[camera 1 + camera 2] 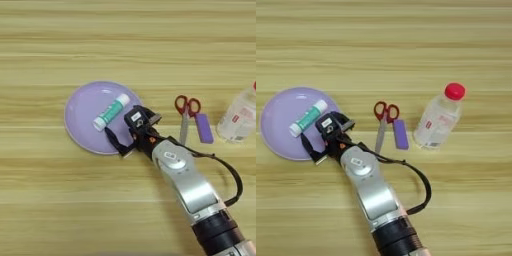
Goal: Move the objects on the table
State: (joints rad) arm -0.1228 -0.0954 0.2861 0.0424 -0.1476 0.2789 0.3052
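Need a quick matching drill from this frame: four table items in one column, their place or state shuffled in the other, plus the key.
Items:
1. glue stick
2. scissors
3. purple block
4. bottle

Places or states:
A. farthest right, red cap on
B. lying on the lilac plate
C. flat on the table, red handles away from the robot
D. just right of the scissor blades

Pairs: 1-B, 2-C, 3-D, 4-A
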